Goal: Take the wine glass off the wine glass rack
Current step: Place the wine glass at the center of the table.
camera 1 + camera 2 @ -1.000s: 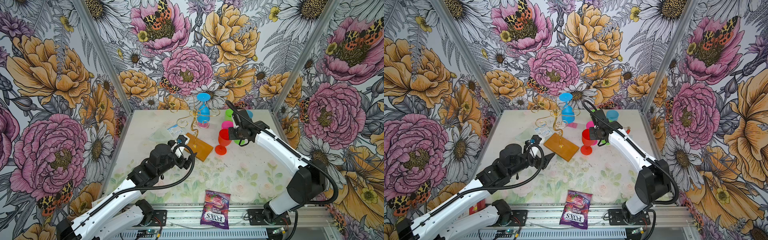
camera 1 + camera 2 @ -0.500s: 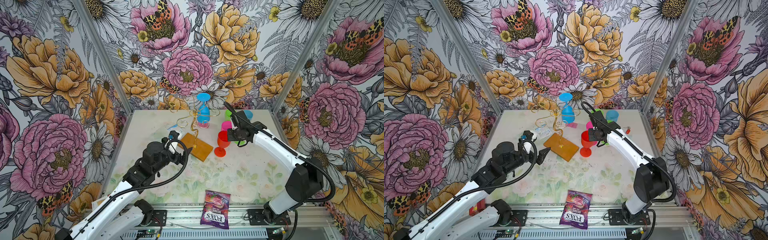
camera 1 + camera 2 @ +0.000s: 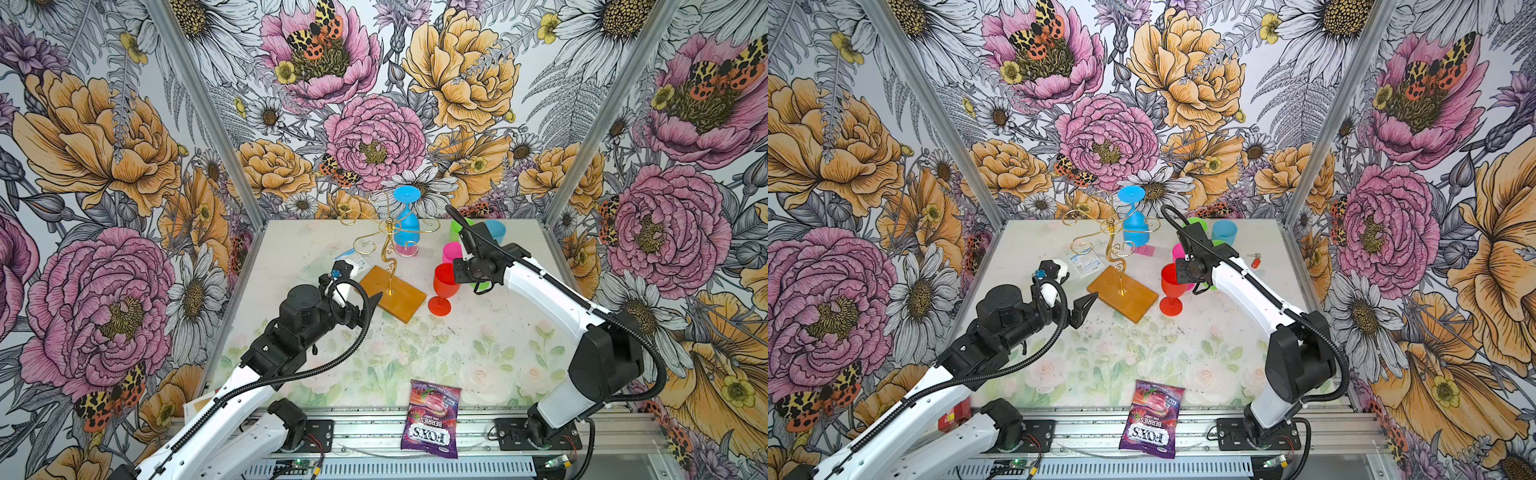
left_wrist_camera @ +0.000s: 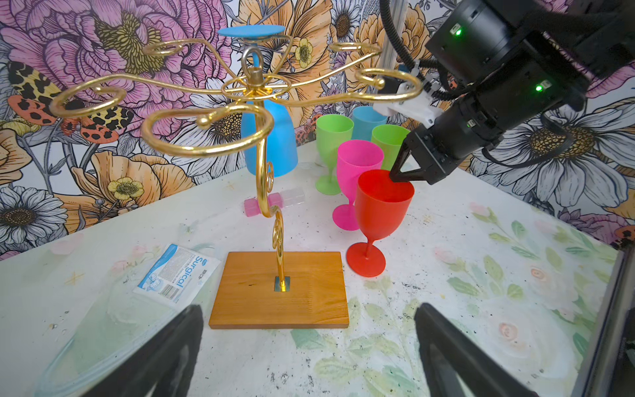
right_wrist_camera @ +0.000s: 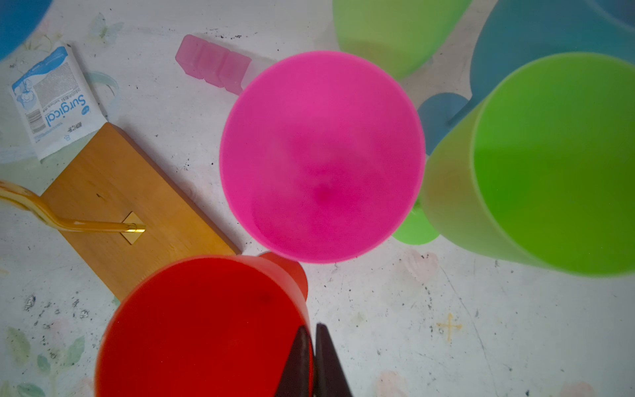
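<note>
The wine glass rack (image 3: 388,232) is a gold wire stand on an orange-brown wooden base (image 3: 392,293) (image 4: 278,292). A blue wine glass (image 3: 406,224) (image 4: 275,137) hangs upside down from one of its arms. A red wine glass (image 3: 444,282) (image 4: 381,209) (image 5: 206,326) stands upright on the table just right of the base. My right gripper (image 5: 311,343) (image 4: 398,177) is shut on this glass's rim, one finger inside the bowl and one outside. My left gripper (image 4: 309,316) (image 3: 370,305) is open and empty, well above the table just before the base.
Behind the red glass stand a pink glass (image 3: 452,251), two green ones (image 4: 331,137) and a blue one (image 3: 494,230). A surgical packet (image 4: 178,271) and a small pink box (image 4: 275,201) lie by the rack. A candy bag (image 3: 432,419) lies at the table's front edge.
The red glass has come down a little onto the table in the right gripper. The left arm has drawn back slightly from the rack's base.
</note>
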